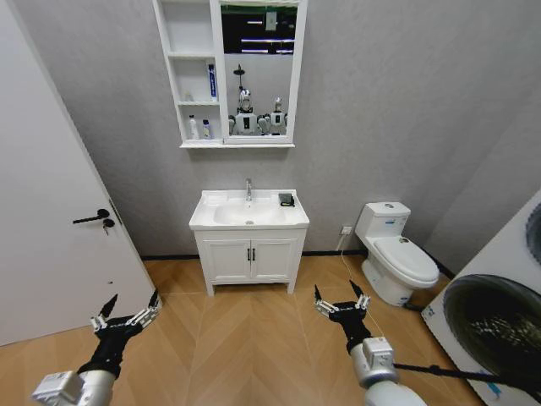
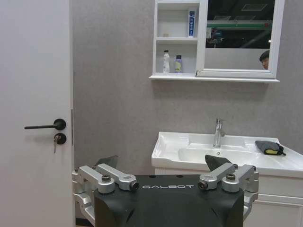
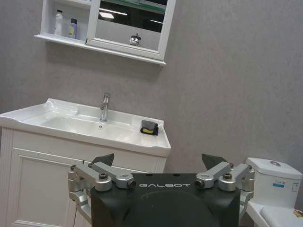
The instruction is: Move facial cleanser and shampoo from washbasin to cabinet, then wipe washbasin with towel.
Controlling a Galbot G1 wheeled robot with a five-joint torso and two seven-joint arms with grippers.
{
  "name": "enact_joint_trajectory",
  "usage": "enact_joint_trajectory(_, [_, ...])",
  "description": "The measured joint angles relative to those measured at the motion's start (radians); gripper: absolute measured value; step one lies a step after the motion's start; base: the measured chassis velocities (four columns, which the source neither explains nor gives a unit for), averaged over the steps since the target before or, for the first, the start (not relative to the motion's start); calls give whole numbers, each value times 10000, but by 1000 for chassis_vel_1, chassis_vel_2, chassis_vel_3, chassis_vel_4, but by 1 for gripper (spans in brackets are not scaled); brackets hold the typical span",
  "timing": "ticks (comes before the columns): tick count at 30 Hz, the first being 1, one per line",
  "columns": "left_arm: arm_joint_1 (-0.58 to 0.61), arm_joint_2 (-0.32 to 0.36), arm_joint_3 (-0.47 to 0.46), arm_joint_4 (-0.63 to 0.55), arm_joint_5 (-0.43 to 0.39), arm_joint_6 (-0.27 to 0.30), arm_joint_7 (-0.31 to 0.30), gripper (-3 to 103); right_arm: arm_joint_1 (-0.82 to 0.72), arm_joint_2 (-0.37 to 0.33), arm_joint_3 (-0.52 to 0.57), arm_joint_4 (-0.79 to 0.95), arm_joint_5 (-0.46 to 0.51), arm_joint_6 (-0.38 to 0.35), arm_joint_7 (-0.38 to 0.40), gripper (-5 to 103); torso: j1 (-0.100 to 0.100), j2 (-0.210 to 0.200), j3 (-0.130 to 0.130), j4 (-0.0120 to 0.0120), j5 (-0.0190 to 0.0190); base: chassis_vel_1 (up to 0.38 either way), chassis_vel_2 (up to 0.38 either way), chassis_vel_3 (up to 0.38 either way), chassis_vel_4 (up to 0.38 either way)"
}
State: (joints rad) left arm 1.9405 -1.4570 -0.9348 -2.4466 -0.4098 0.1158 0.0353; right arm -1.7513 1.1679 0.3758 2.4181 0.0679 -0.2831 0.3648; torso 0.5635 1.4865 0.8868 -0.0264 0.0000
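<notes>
From back here I can't read any labels: on the cabinet the bottles are small shapes, a white one and a darker-capped one on the lowest shelf and a blue tube standing upright on the middle shelf. I can't tell which is cleanser or shampoo. The mirror beside the shelves throws back a cluttered reflection I can't sort out.

The towel is a dark crumpled bundle with a yellow patch, lying on the right rim of the washbasin, well apart from the slim chrome tap. The basin is glossy white with an oval bowl, set on a two-door vanity.

My left gripper and right gripper both hang low over the herringbone wood floor, far from the basin, fingers spread wide and empty. A white door stands left, a toilet right, against a grey textured wall
</notes>
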Motion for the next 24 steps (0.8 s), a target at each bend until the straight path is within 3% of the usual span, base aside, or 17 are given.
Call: enact_joint_trajectory(24, [0,0,0,0,1,0,0,100,0,0,-1,0,0,0,1,100,0,0,0,0,0,0,0,0,0])
